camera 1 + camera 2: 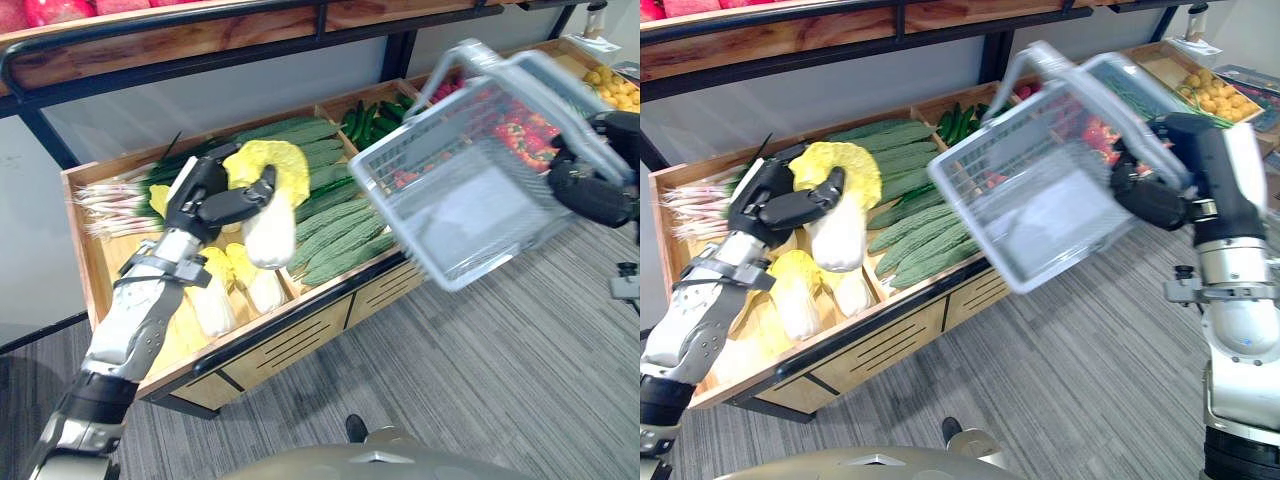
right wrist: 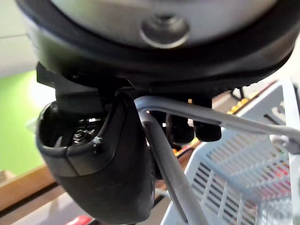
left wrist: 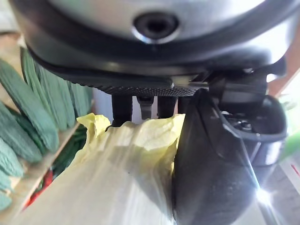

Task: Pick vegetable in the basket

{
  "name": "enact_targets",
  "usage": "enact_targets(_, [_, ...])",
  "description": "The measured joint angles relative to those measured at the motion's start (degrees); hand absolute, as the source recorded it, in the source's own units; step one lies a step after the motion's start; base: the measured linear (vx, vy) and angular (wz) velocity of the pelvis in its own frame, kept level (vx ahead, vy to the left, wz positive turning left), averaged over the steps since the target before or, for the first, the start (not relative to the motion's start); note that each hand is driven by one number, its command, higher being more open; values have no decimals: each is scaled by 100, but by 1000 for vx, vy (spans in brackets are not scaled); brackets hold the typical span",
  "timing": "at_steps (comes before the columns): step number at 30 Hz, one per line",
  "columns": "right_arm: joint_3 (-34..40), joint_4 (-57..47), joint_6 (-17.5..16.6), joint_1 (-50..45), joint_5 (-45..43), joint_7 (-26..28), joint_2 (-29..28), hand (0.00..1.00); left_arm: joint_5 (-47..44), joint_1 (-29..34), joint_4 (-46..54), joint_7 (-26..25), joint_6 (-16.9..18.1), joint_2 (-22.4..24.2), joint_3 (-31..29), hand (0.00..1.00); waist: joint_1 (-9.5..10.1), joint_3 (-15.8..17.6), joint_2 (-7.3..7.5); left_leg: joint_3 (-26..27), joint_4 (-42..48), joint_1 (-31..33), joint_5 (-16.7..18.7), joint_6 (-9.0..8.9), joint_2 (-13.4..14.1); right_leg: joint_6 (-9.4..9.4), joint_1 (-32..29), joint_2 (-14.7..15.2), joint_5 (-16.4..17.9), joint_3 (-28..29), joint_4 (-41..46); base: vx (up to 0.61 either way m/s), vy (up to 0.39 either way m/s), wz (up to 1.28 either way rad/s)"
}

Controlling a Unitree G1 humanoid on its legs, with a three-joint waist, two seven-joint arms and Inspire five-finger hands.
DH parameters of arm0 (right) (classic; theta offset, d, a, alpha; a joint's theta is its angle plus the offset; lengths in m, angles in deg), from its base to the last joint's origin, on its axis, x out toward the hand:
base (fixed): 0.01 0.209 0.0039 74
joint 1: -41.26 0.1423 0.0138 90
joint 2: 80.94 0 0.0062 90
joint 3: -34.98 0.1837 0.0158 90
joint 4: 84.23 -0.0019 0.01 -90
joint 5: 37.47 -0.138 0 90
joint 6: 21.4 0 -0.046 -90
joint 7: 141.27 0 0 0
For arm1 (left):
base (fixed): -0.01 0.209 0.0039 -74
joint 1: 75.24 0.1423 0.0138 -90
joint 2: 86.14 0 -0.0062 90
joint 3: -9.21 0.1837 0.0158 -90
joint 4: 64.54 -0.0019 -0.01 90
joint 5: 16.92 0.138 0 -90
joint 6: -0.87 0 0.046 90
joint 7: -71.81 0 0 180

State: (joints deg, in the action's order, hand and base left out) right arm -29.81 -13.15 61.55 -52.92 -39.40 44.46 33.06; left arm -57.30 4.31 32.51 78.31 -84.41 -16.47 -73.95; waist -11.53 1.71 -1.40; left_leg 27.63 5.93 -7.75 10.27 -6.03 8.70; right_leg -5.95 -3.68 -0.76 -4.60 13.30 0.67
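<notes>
Left hand (image 1: 212, 200) clamped on the cabbage (image 1: 270, 238), over the display shelf's (image 1: 300, 312) left end.
Your right hand (image 1: 1152, 205) grips the basket (image 1: 470, 205) handle; next, swing the cabbage across into it.

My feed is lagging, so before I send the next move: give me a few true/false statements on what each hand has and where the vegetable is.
1. The left hand is shut on a pale yellow cabbage. True.
2. The cabbage already lies in the basket. False: the left hand holds it up over the wooden crate, apart from the basket.
3. The right hand holds the grey basket by its handle. True.
4. The basket hangs level and carries several vegetables. False: it is tilted, and nothing can be seen inside it.
</notes>
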Motion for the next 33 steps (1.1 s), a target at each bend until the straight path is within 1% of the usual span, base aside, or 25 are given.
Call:
enact_targets(3, [-511,-96,-130,113,-162,197,3,0,-8,-498,-34,5,1,26,427,0,-45,51,1,162,50,-77,82,28,-33,-68,19,9,-48,187,1,-43,49,-31])
enact_targets(6, [-784,-158,-128,111,-154,347,3,0,-25,-900,-117,15,17,48,716,0,-139,121,2,250,132,-81,153,69,-89,-69,21,56,-50,306,1,-41,21,-17])
enact_targets(8, [-795,-121,-110,103,-123,398,3,0,-25,-1181,-298,11,24,55,926,0,-148,186,-20,341,213,-73,213,91,-108,-85,8,74,-61,418,0,-53,3,-23])
enact_targets(11, [-798,-106,-100,100,-120,397,0,0,-27,-1378,-514,-8,25,138,1076,0,-265,230,-98,476,326,-85,311,97,-100,-95,4,63,-68,567,0,-43,-18,-25])
enact_targets(13, [-797,-106,-100,100,-74,383,-13,0,-43,-1600,-654,-28,27,246,1195,0,-292,244,-120,571,435,-82,383,94,-75,-103,-6,46,-73,666,0,-30,-30,-28])
enact_targets(15, [-799,-107,-99,101,-52,344,-212,0,-203,-1921,-727,-60,33,334,1494,0,-310,249,-134,702,626,-79,499,82,5,-117,-5,-15,-104,807,0,-34,-30,-30])
enact_targets(17, [-804,-107,-93,100,-52,274,-350,0,-221,-2109,-728,-76,63,462,1650,0,-337,247,-148,787,720,-84,558,78,30,-132,-9,-36,-119,901,0,-25,-20,-23])
enact_targets(20, [-893,-109,-65,76,-51,156,-478,0,-221,-2354,-730,-89,170,521,1910,0,-448,232,-186,879,865,-83,646,88,64,-163,-7,-51,-144,1007,1,-30,-9,-19])
enact_targets(25, [-914,-112,-58,-86,-51,103,-625,0,-220,-2582,-774,-27,203,733,2224,0,-473,209,-244,1034,1010,-119,741,101,78,-207,-5,-67,-185,1179,2,-32,7,-17])
enact_targets(29, [-1019,-128,-57,-310,-51,104,-663,0,-215,-2584,-774,35,241,946,2465,0,-525,137,-351,1084,1114,-117,811,107,94,-223,-4,-67,-198,1228,11,-11,8,-7])
enact_targets(33, [-1051,-128,-16,-462,-21,110,-722,0,-168,-2781,-929,159,254,996,2760,0,-530,132,-359,1103,1221,-115,844,130,111,-250,13,-67,-214,1260,19,-2,1,-1])
